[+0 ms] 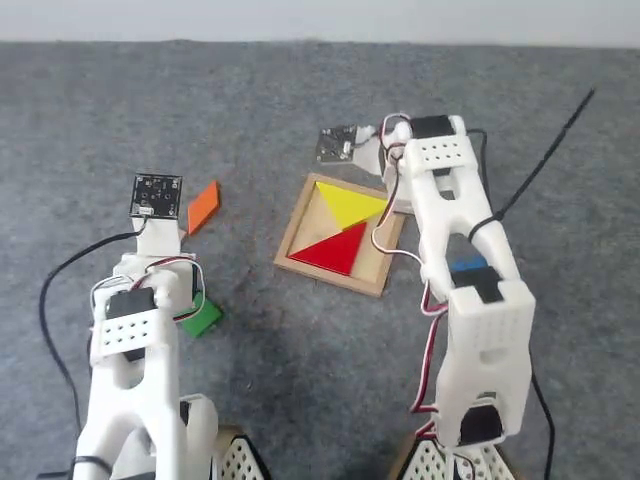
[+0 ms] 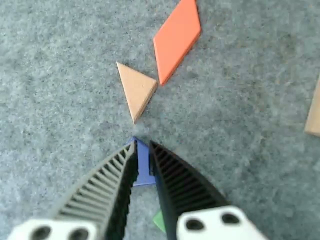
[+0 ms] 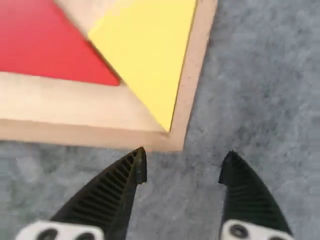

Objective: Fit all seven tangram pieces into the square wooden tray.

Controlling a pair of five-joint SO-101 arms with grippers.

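The square wooden tray (image 1: 382, 272) lies mid-table and holds a yellow triangle (image 1: 347, 204) and a red triangle (image 1: 330, 249). My right gripper (image 3: 185, 167) stands open just outside the tray's corner (image 3: 180, 135), next to the yellow triangle (image 3: 150, 50) and the red triangle (image 3: 45, 45). My left gripper (image 2: 142, 147) is shut and empty, low over a small blue piece (image 2: 143, 162) on the carpet. Just past its tips lie a tan triangle (image 2: 136, 89) and an orange parallelogram (image 2: 177, 37). The orange parallelogram (image 1: 203, 206) sits left of the tray.
A green piece (image 1: 203, 317) lies beside the left arm, and a corner of it (image 2: 159, 220) peeks out under the fingers. A blue patch (image 1: 468, 265) shows through the right arm's frame. Grey carpet covers the table; a black cable runs off at the far right.
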